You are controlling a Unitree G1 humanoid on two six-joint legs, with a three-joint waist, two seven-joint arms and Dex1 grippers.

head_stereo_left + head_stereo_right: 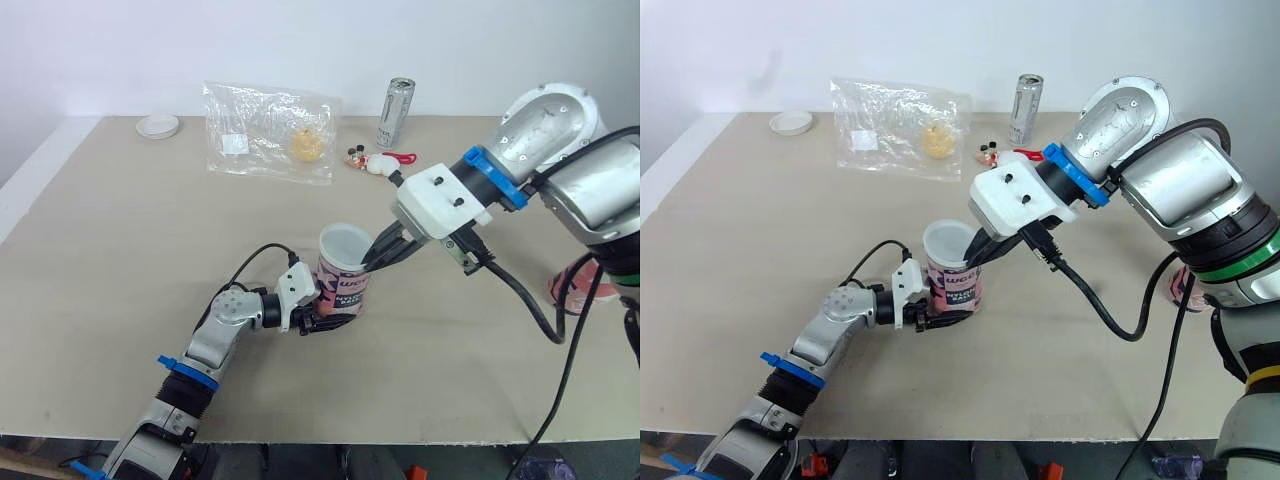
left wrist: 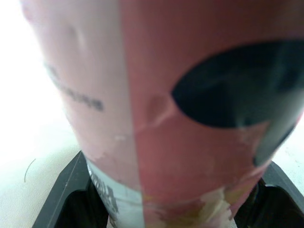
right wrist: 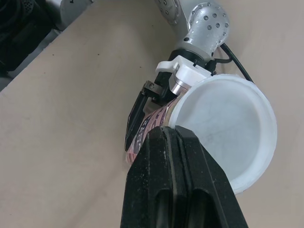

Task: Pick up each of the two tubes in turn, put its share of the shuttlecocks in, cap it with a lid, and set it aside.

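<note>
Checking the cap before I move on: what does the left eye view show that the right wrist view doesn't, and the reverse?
Left eye view: a spare lid, a plastic bag and a can farther back. Right wrist view: the right gripper with fingers pressed together, tips at the rim of the white lid. Both: the left gripper clamping the pink tube, with that lid on top.

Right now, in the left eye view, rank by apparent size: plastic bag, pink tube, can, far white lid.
1. plastic bag
2. pink tube, though it sits nearer the camera
3. can
4. white lid
</note>
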